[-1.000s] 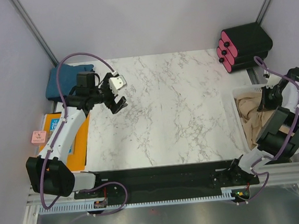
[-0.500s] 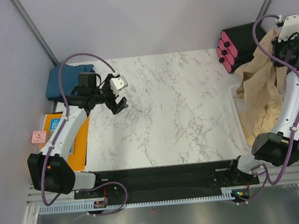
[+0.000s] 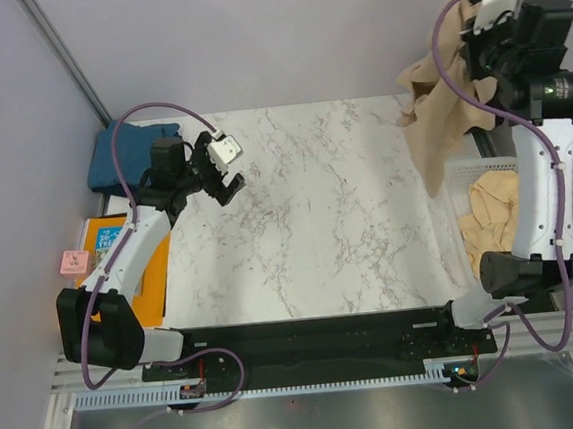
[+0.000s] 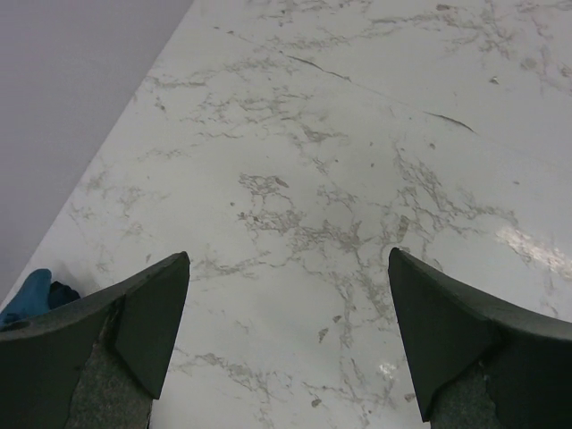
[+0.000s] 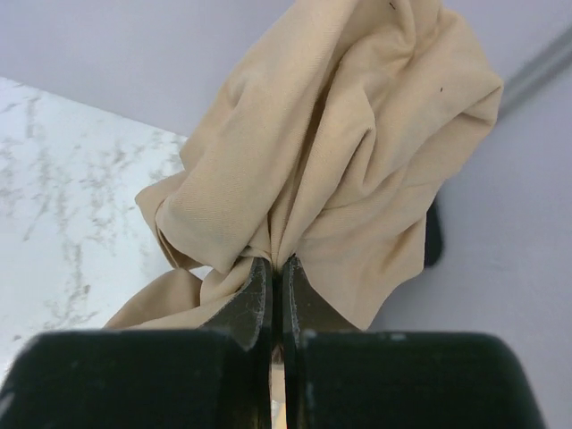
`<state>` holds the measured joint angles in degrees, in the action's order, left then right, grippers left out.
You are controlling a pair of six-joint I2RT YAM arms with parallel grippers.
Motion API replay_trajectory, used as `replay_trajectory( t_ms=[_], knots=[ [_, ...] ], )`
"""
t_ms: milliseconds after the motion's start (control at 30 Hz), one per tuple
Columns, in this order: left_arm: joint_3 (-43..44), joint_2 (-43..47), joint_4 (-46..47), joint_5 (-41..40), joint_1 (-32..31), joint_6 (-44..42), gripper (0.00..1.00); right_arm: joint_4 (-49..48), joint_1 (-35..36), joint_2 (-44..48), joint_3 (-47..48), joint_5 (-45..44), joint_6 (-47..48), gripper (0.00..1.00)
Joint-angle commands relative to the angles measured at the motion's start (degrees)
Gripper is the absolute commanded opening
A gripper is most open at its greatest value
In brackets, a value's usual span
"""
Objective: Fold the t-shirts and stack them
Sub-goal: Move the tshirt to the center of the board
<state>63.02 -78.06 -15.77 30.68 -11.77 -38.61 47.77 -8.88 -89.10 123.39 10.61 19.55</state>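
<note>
My right gripper point(image 3: 470, 20) is raised high at the back right, shut on a tan t-shirt point(image 3: 426, 112) that hangs bunched over the table's right edge. In the right wrist view the jaws point(image 5: 275, 264) pinch a fold of the tan cloth point(image 5: 340, 152). A pale beige t-shirt point(image 3: 492, 212) lies crumpled in the white bin point(image 3: 473, 170) at right. A folded teal-blue t-shirt point(image 3: 126, 153) lies at the back left; its corner shows in the left wrist view point(image 4: 31, 293). My left gripper point(image 3: 222, 188) is open and empty above the marble table point(image 3: 317, 222), left of centre.
A black box with pink ends point(image 3: 485, 77) stands at the back right, partly hidden behind the hanging shirt. An orange-and-blue book point(image 3: 145, 262) and a small pink object point(image 3: 73, 261) lie off the table's left edge. Grey walls close in the back and sides.
My right arm has lifted the tan t-shirt out of the bin, up and toward the back of the table. The left gripper has shifted slightly.
</note>
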Motion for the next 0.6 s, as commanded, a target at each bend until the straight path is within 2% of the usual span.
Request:
replay_trajectory(
  t_ms=[0,33,200,367,433,467,500,533,567],
  knots=[
    [-1.94,-1.56,13.03,-3.43,-0.36,4.24,1.0,-3.56,8.43,-3.18,0.54,1.35,2.4,0.0],
    [-2.11,-2.26,15.48,-3.78,-0.45,4.59,1.0,-3.56,14.01,-4.4,0.45,0.82,3.2,0.0],
    [-2.12,-4.2,21.13,-5.8,-0.97,6.18,1.0,-5.66,26.26,-8.45,3.51,-0.33,5.23,0.0],
    [-3.17,-3.59,25.16,-8.34,-1.24,6.18,1.0,-8.83,32.61,-11.0,4.85,-0.76,4.79,0.0],
    [-4.31,-3.24,25.61,-8.88,-1.24,5.57,1.0,-9.19,34.54,-12.32,3.0,-6.09,6.28,0.0],
    [-4.66,-3.15,25.87,-9.23,-1.15,5.3,1.0,-8.4,34.81,-13.02,0.21,-7.96,6.98,0.05],
    [-5.54,-2.89,26.05,-9.4,-1.24,5.04,1.0,-8.31,34.81,-13.73,-2.08,-10.06,7.6,0.22],
    [-5.98,-2.71,26.31,-9.58,-1.24,4.95,1.0,-8.31,34.73,-13.82,-4.71,-12.35,8.48,0.59],
    [-6.42,-2.62,26.49,-9.84,-1.24,4.77,1.0,-8.65,34.81,-13.99,-10.22,-15.85,10.31,0.67]
  ],
)
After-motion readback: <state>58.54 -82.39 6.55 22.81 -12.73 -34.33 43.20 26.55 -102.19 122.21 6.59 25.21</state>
